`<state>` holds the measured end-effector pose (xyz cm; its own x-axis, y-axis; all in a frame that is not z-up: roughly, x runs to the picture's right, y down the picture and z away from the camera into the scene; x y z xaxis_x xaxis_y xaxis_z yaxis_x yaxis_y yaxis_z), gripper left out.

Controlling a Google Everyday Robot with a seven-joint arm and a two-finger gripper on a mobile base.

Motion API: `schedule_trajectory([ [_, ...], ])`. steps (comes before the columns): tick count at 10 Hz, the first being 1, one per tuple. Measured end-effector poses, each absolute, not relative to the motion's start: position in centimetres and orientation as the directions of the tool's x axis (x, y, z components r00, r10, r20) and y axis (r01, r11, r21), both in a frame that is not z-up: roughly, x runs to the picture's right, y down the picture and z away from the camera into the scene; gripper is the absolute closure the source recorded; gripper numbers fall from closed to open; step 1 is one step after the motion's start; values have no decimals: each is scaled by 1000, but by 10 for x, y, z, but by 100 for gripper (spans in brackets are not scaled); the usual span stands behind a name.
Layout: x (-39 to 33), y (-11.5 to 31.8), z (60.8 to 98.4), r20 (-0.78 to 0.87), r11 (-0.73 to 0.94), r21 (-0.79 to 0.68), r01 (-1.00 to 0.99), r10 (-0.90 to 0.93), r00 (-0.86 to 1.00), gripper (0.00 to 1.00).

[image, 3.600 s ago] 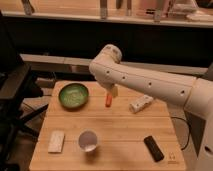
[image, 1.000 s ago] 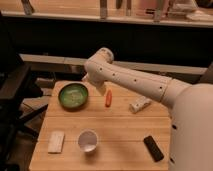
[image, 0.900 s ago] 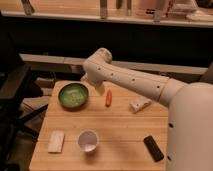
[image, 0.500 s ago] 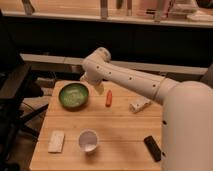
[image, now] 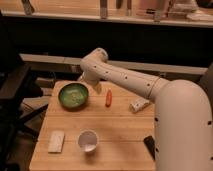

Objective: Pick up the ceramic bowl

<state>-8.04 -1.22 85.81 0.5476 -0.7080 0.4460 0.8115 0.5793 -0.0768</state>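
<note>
The ceramic bowl point(image: 73, 95), round with a dark green rim and a lighter green inside, sits on the far left of the wooden table point(image: 120, 127). My white arm reaches in from the right and bends down behind the bowl. The gripper point(image: 94, 88) hangs well above the bowl's right rim. It does not touch the rim.
A small white cup point(image: 88, 140) stands at the front. An orange stick-like item point(image: 108, 97) lies right of the bowl. A white object point(image: 139, 104), a black object point(image: 149, 145) and a pale flat pad point(image: 56, 141) also lie on the table. A dark chair point(image: 15, 95) stands left.
The arm has swung left across the table, from over the orange item to above the bowl's right rim. The objects on the table have not moved.
</note>
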Motion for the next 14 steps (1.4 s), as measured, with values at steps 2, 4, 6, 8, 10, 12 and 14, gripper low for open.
schedule_trajectory([
  [2, -82, -7, 866, 463, 563, -74, 823, -712, 529, 20],
  [4, -82, -2, 875, 478, 547, -71, 834, -715, 510, 20],
  [6, -83, 5, 885, 497, 529, -68, 846, -717, 489, 20],
  [8, -85, 15, 897, 520, 505, -58, 861, -721, 458, 20],
  [10, -87, 21, 905, 537, 488, -52, 871, -722, 436, 20],
  [12, -91, 29, 917, 556, 466, -49, 883, -722, 412, 20],
  [14, -99, 38, 927, 574, 444, -41, 895, -723, 385, 20],
])
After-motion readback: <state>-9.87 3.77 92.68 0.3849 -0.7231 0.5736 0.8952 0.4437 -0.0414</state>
